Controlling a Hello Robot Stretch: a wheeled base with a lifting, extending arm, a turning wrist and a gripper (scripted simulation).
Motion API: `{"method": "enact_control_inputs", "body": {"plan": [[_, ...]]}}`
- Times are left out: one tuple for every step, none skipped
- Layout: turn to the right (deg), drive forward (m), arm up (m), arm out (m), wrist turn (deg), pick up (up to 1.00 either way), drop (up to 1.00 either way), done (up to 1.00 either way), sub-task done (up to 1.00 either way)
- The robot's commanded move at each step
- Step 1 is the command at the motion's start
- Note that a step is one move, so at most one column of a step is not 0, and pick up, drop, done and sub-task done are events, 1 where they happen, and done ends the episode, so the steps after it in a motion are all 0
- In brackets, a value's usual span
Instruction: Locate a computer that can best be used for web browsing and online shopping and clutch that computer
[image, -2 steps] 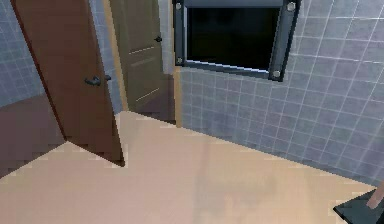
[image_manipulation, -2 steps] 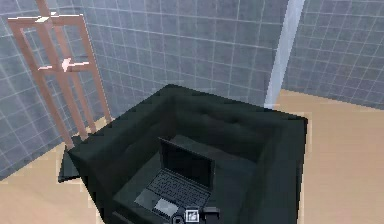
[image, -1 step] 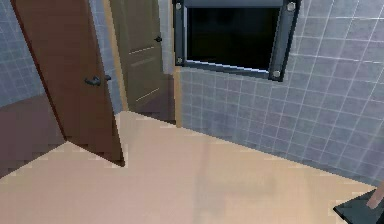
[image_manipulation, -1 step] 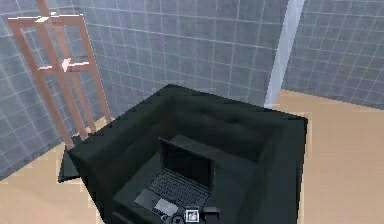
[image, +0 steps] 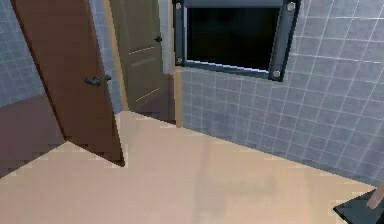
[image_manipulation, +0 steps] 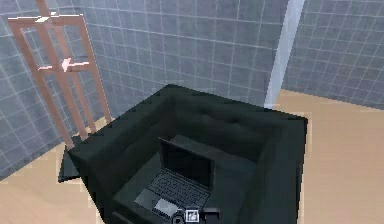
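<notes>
A dark laptop (image_manipulation: 180, 178) stands with its lid up on the seat of a black armchair (image_manipulation: 250, 140) in the arm side view, screen facing the bottom edge. The gripper (image_manipulation: 180, 215) shows at the bottom edge just below the laptop's keyboard, next to a small white marker square (image_manipulation: 191, 216). With the laptop lying at it on the seat, I cannot tell whether the gripper holds anything.
A wooden easel-like frame (image_manipulation: 65, 70) leans by the tiled wall left of the armchair. In the forward view a brown door (image: 70, 70) stands ajar, beside a second door (image: 140, 50) and a dark framed panel (image: 235, 38). Tan floor (image: 190, 170) lies ahead.
</notes>
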Motion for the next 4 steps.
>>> {"method": "enact_control_inputs", "body": {"plan": [[0.0,0.00,0.00,0.00,45.0,0.00,0.00,0.00,0.00],[0.0,0.00,0.00,0.00,45.0,0.00,0.00,0.00,0.00],[0.0,0.00,0.00,0.00,6.0,0.00,0.00,0.00,0.00],[0.0,0.00,-0.30,0.00,0.0,0.00,0.00,0.00,0.00]]}}
